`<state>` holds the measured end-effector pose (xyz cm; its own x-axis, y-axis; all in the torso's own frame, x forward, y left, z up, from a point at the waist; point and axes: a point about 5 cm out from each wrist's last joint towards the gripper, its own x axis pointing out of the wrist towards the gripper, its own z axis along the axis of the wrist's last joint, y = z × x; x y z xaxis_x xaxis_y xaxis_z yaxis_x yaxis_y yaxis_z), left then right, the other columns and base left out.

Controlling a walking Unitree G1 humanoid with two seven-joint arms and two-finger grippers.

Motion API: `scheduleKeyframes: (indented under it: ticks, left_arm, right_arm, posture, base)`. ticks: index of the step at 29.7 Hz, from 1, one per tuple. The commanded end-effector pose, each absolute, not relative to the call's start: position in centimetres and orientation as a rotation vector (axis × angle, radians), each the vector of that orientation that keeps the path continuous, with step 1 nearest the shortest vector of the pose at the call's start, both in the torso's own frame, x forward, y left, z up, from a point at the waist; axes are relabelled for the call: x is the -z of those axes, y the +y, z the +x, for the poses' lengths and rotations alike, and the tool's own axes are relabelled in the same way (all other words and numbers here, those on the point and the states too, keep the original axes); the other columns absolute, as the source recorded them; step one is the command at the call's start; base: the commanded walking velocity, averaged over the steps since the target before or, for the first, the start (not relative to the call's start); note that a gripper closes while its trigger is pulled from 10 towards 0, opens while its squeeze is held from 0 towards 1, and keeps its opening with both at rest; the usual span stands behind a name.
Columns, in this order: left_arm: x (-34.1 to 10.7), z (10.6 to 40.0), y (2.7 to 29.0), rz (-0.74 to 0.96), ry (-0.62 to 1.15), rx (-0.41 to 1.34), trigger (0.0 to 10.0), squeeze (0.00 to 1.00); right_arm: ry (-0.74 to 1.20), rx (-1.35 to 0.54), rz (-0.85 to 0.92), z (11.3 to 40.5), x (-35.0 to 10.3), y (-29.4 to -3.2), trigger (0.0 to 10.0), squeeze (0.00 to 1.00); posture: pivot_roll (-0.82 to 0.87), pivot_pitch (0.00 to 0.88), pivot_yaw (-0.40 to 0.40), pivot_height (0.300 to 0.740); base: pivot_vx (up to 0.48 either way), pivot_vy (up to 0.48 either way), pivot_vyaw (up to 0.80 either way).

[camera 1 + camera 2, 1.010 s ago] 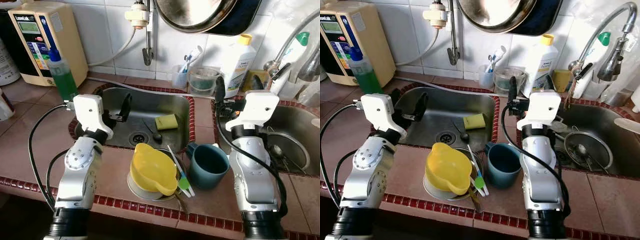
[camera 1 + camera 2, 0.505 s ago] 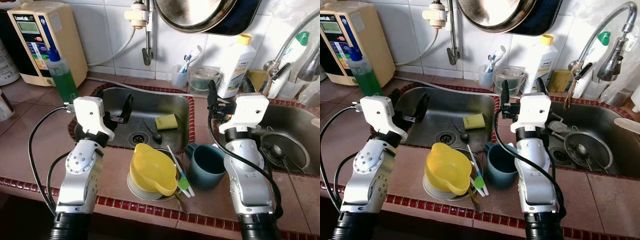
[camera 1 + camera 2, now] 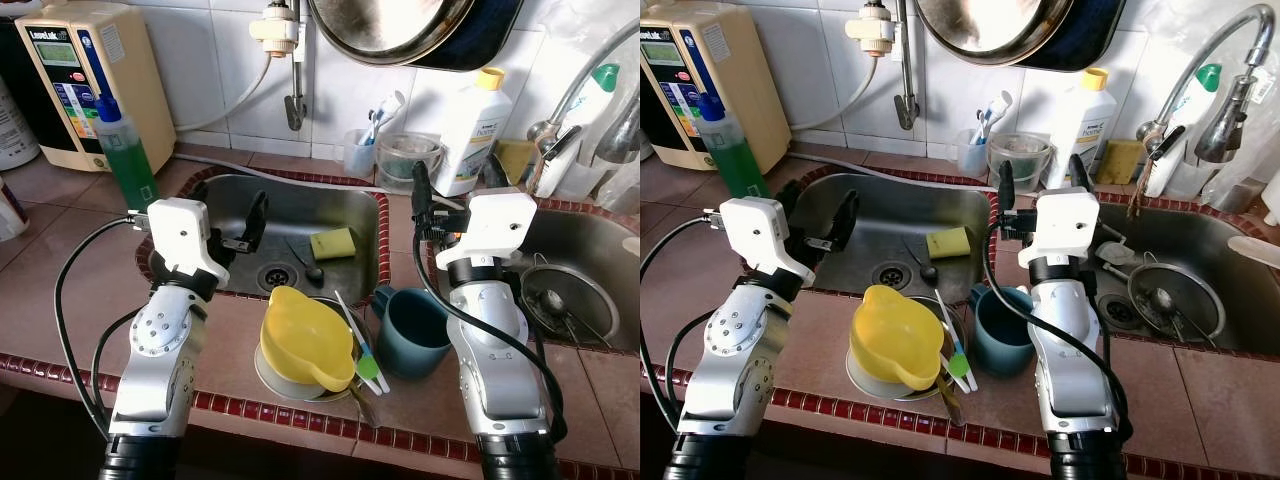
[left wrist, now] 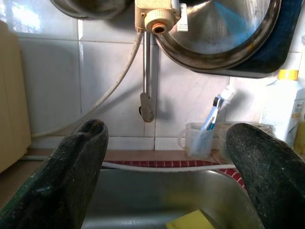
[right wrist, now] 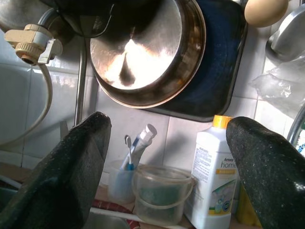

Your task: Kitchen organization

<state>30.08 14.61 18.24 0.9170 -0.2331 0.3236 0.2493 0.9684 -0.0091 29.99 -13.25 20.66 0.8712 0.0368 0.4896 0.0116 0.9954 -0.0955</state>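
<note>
White bottle (image 5: 214, 181) reads "home"; right pincer (image 5: 167, 167) gapes.

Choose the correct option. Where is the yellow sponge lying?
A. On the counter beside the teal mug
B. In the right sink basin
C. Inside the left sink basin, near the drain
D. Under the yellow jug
C: the yellow sponge lies on the floor of the left sink basin, just beside the drain.

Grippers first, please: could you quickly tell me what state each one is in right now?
Left gripper: open, holding nothing, raised over the left sink basin.
Right gripper: open, holding nothing, raised above the counter between the two basins.
</note>
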Motion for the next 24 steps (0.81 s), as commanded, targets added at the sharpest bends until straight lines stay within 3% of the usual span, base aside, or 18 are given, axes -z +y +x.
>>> scheduleKeyframes:
  ticks: [1,24]
  left_arm:
    - [-18.48,29.82,14.54,-0.035,-0.339,0.259,10.0,0.00]
    - [-18.66,29.79,13.75,-0.016,-0.342,0.313,10.0,0.00]
  right_arm:
    - [-0.528,-0.011,-0.099,29.76,-21.09,-13.26,10.0,0.00]
    - [-0.524,-0.022,-0.107,29.98,-21.26,-13.07,10.0,0.00]
  posture:
    - [-0.16,0.000,-0.004,0.740]
    - [-0.15,0.000,-0.010,0.740]
  base:
    - [0.000,0.000,0.00]
    - [0.000,0.000,0.00]
